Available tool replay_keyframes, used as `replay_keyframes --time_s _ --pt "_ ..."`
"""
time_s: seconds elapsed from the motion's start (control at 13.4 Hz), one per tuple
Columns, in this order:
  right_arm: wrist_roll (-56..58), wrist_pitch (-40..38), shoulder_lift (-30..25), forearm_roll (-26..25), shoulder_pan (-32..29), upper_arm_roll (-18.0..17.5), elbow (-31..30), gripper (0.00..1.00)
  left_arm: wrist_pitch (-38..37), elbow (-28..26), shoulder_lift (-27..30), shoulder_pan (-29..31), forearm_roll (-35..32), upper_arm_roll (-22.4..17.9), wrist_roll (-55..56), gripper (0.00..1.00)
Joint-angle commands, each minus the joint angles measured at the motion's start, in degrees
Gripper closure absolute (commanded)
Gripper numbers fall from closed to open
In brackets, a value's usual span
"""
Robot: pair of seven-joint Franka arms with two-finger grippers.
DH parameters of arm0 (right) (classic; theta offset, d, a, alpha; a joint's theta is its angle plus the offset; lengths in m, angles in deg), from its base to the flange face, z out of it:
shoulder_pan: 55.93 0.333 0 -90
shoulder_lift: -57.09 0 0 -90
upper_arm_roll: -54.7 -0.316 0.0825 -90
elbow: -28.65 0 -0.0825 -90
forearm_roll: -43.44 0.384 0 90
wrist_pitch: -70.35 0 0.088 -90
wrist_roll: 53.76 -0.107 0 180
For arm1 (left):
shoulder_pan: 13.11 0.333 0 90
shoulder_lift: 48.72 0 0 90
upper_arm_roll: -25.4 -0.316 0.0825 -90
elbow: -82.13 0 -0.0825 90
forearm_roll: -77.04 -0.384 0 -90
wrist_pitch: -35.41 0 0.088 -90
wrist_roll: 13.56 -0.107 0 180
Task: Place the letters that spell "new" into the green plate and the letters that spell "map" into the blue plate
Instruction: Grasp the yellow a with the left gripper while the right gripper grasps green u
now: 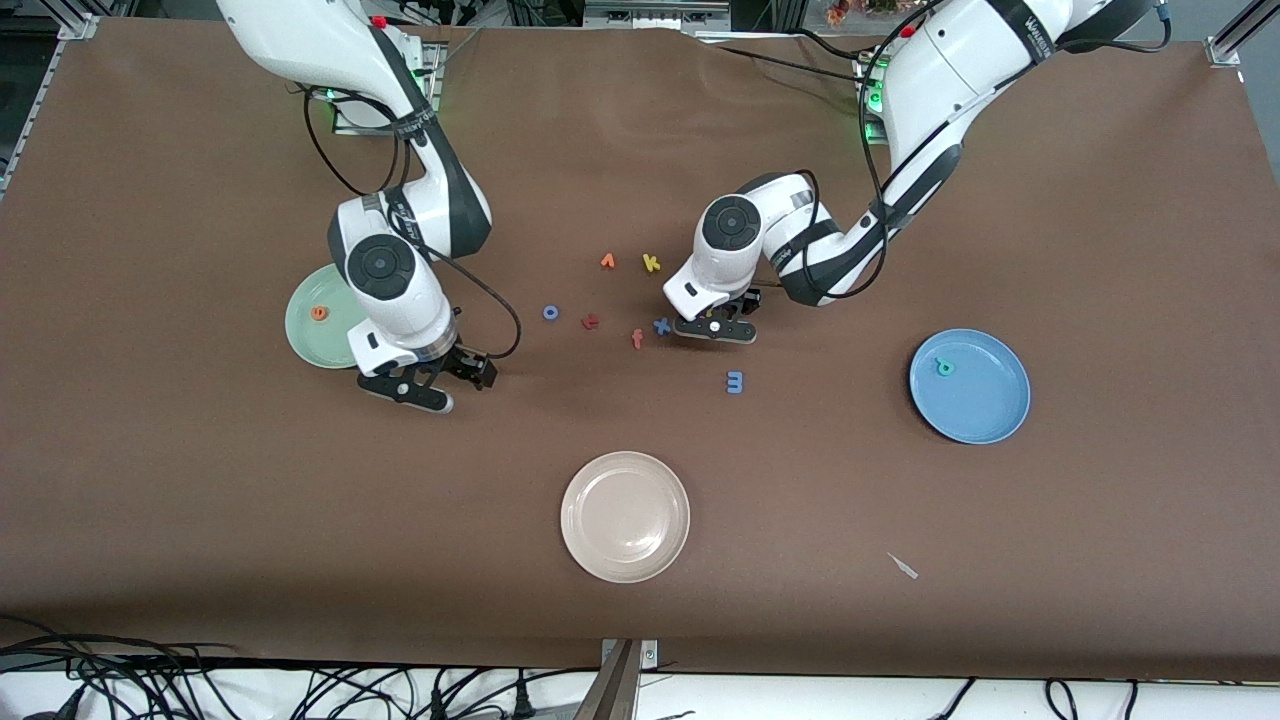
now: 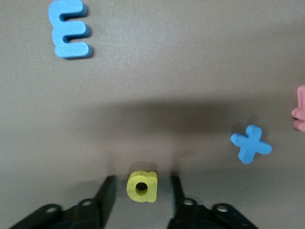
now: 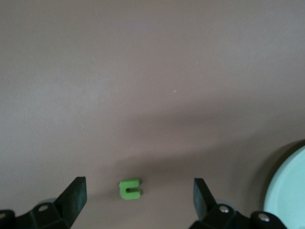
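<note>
The left pincer (image 2: 142, 191), fingers spread but not yet pinching, straddles the small yellow foam letter a (image 2: 142, 186) mid-worktop, well apart from the round blue plate (image 1: 985, 410); next it likely must pinch and lift. The right pincer (image 3: 138, 191) hovers spread wide over the tiny green foam letter n (image 3: 129, 188), just beside the pale green plate (image 3: 290, 191), and likely needs to descend.

a brown bench (image 1: 200, 520) is seen. directly on it are laid a green plate (image 1: 312, 340), a blue plate (image 1: 985, 400), a beige plate (image 1: 625, 516), and loose foam letters: blue m (image 1: 735, 381), blue x (image 1: 661, 326), yellow a (image 2: 142, 186), yellow k (image 1: 651, 262), green n (image 3: 130, 188).
</note>
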Motion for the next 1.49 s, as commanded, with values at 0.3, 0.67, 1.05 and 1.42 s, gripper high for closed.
replay_keyframes --time_s 0.3,0.67,1.05,1.42 --pt "1.4 1.2 4.5 2.4 0.0 -2.0 1.6 0.10 -0.2 1.0 -0.7 -1.4 -2.0 -1.0 1.4 0.68" --pt "1.4 3.7 6.3 2.9 0.2 -2.7 0.9 0.27 -1.0 1.4 0.0 -0.3 -1.8 -0.9 0.5 0.86" --pt "2.4 4.2 6.5 2.9 0.3 -2.7 0.2 0.38 -12.7 6.8 0.6 6.3 3.8 1.8 -9.8 0.87" --pt "2.4 4.2 6.5 2.9 0.2 -2.7 -0.6 0.52 -25.6 13.6 0.6 13.7 7.2 2.1 -25.6 0.87"
